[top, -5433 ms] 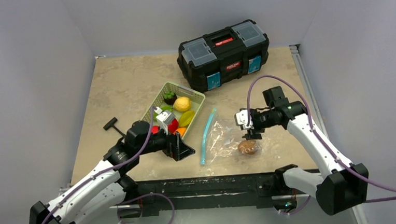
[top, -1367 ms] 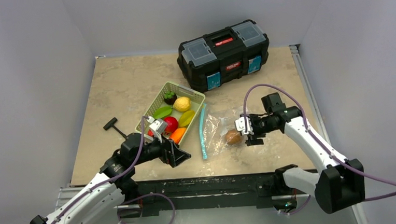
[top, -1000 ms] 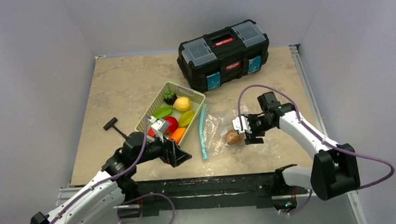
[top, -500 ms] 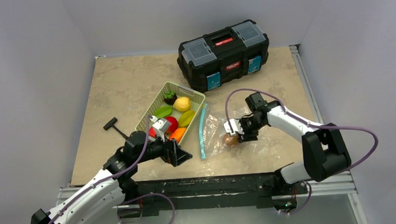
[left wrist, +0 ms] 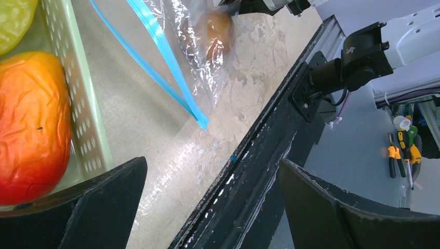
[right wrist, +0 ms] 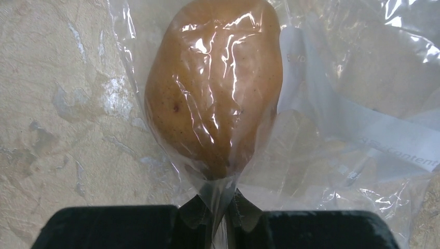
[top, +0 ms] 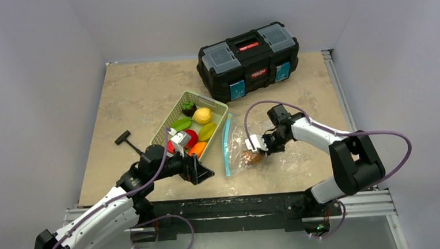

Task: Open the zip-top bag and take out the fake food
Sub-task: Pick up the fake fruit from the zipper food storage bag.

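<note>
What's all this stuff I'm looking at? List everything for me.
toolbox: one, black with grey lid pockets, far side of table.
basket: one, pale green, centre.
fake food pieces: seven visible, dark, yellow, green, yellow-green, two red, orange, in basket.
zip-top bag: one, clear with blue strip, right of basket.
fake potato: one, brown, inside bag.
T-handled tool: one, black, left of basket.
table: one, beige marbled.
left gripper: open, by basket's near end.
right gripper: shut, pinching bag plastic beside potato.
</note>
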